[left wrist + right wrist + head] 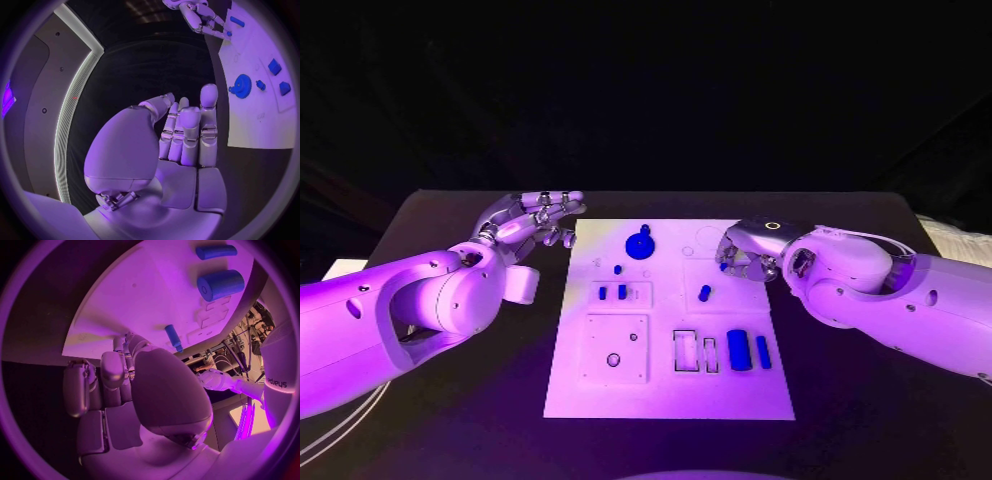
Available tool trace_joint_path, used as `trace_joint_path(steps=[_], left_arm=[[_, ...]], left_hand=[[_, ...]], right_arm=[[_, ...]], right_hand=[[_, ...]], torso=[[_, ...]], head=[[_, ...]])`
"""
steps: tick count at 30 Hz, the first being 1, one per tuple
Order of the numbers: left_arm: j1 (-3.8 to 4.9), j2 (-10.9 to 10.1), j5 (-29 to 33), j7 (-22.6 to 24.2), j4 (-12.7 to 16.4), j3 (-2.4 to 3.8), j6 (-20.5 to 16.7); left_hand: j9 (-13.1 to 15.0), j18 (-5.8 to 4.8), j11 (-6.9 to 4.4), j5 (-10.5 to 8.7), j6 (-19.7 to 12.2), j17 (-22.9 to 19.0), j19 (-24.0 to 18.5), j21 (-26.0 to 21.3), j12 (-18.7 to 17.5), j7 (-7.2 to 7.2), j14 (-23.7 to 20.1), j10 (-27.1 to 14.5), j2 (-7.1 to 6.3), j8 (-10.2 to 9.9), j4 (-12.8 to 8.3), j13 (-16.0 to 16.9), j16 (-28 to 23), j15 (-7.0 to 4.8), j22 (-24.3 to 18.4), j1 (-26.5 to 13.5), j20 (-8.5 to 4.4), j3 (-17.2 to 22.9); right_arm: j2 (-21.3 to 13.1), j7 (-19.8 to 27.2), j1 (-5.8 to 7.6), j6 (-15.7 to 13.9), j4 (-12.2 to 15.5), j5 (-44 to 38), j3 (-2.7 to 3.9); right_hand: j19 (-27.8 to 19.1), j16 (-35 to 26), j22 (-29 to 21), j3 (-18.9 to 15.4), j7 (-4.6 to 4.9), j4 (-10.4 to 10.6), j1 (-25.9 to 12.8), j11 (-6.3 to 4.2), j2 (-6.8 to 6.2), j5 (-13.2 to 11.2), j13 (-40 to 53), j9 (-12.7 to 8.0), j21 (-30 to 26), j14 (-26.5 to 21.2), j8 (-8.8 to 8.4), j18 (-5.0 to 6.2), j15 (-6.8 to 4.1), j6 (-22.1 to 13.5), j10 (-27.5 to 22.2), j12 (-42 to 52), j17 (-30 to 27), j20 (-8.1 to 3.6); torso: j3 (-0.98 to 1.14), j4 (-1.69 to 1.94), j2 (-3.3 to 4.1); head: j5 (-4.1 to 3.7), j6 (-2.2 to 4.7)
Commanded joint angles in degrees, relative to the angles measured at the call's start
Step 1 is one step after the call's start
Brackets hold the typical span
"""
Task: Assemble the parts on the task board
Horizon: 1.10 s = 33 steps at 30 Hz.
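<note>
The left hand [531, 218] hovers over the counter [459, 215] beside the task board [668, 390], fingers loosely apart, holding nothing. On the board lie the blue gear [640, 244], a small peg [705, 292] and cylinder [737, 350]. The right hand [750, 250] hangs over the board's far right corner, fingers curled; whether they hold anything cannot be told. Judged step: hold still with a small blue part at the right fingertips; next move requires no descent onto the peg, which lies unobstructed.

Head camera looks down at the task board [668, 330]; both wrist cameras view it close, from opposite sides
</note>
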Motion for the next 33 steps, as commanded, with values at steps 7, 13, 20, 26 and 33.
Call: trace_joint_path(steps=[7,13,20,26,33], left_arm=[[-0.01,0.0,1.3,0.8,0.1,0.02,1.2],[-0.01,0.0,1.4,0.7,0.1,0.02,1.2],[-0.01,0.1,1.4,0.7,0.0,0.02,1.3],[-0.01,0.1,1.4,0.6,-0.1,0.02,1.3],[-0.02,0.2,1.4,0.5,-0.5,0.02,1.5]], left_hand=[[-0.1,1.07,-0.12,-0.09,0.1,-0.1,-0.3,-0.4,0.4,0.05,-0.5,-0.1,0.33,0.3,0.0,0.1,-0.2,-0.1,-0.2,-0.7,0.0,-0.6],[-0.1,1.07,-0.13,-0.18,0.1,-0.2,-0.3,-0.5,0.5,0.03,-0.5,-0.2,0.47,0.4,0.0,0.1,-0.2,-0.09,-0.3,-0.7,0.0,-0.7],[-0.1,1.09,-0.14,-0.21,0.1,-0.3,-0.3,-0.7,0.5,0.01,-0.5,-0.2,0.5,0.4,0.0,0.1,-0.2,-0.1,-0.3,-0.7,0.0,-0.7],[-0.1,1.09,-0.14,-0.21,0.1,-0.3,-0.3,-0.7,0.5,0.01,-0.5,-0.2,0.5,0.4,0.0,0.1,-0.2,-0.1,-0.3,-0.7,0.0,-0.7],[-0.1,1.09,-0.14,-0.21,0.1,-0.3,-0.3,-0.7,0.5,0.01,-0.5,-0.2,0.5,0.4,0.0,0.1,-0.2,-0.1,-0.3,-0.7,0.0,-0.7]], right_arm=[[0.6,0.1,-0.29,3.5,-0.4,-0.3,-0.15],[0.9,-0.1,-0.37,4.2,-0.5,-0.7,-0.15],[1.0,-0.7,-0.45,2.4,-0.3,-1.5,-0.16],[0.8,-0.8,-0.46,-0.6,0.4,-1.7,-0.14],[0.1,-1.2,-0.23,-3.1,0.9,-1.5,0.08]], right_hand=[[1.2,1.3,3.8,2.9,-0.22,-0.9,-0.1,-0.43,0.31,-1.1,-0.9,0.5,0.8,1.7,0.34,0.45,-0.2,1.9,2.3,0.3,1.0,-0.39],[1.9,2.5,4.9,4.3,-0.56,-1.8,-0.5,-0.86,0.41,-1.4,-1.2,0.9,1.6,2.0,0.68,0.19,-0.54,3.1,3.7,0.4,2.0,-0.66],[2.6,3.7,5.8,5.5,-0.76,-3.0,-0.8,-1.19,0.44,-1.4,-1.4,1.3,2.3,2.2,0.89,-0.04,-0.85,4.1,5.0,0.3,2.9,-0.94],[2.7,3.9,5.9,5.9,-0.72,-3.4,-1.0,-1.2,0.4,-1.4,-1.5,1.4,2.4,2.2,0.86,-0.08,-0.88,4.2,5.2,0.2,3.0,-1.0],[2.8,4.1,6.2,6.5,-0.64,-3.8,-1.3,-1.15,0.43,-1.7,-1.7,1.5,2.6,2.2,0.77,-0.14,-0.88,4.2,5.4,0.0,3.1,-1.03]], torso=[[0.0,-0.01,0.0],[0.01,0.02,-0.02],[-0.01,-0.06,-0.08],[0.0,-0.03,-0.08],[-0.07,0.01,-0.17]], head=[[0.15,-0.27],[0.31,-0.39],[0.22,-0.39],[0.13,-0.32],[0.04,-0.22]])
